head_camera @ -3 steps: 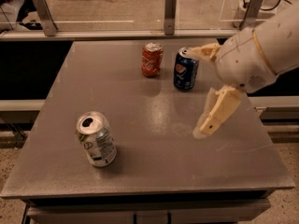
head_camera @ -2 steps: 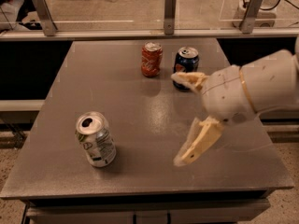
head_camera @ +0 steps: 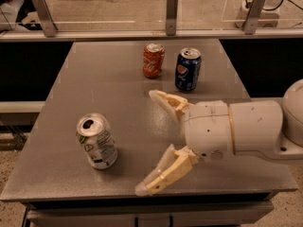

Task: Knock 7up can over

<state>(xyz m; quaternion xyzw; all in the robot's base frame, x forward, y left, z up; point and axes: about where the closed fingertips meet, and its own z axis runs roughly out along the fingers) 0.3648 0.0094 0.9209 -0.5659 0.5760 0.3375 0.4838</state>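
Showing a thick, smooth white arm (head_camera: 255, 126), cylindrical, with a soft sheen along its top. Bulging into a rounded white joint (head_camera: 296, 112) at the right edge. Wearing a thin tan ring (head_camera: 230, 126) around the casing, just behind the wrist shell (head_camera: 206, 131). Carrying a few tiny dark dots on that white shell. Ending in the gripper (head_camera: 146, 142), hanging over the near right part of the grey table (head_camera: 94, 79). Sporting two cream-yellow fingers (head_camera: 165, 103), long, tapered and blunt-tipped, spreading wide apart.

High view angled down across table (head_camera: 104, 79), jaws near, lower right
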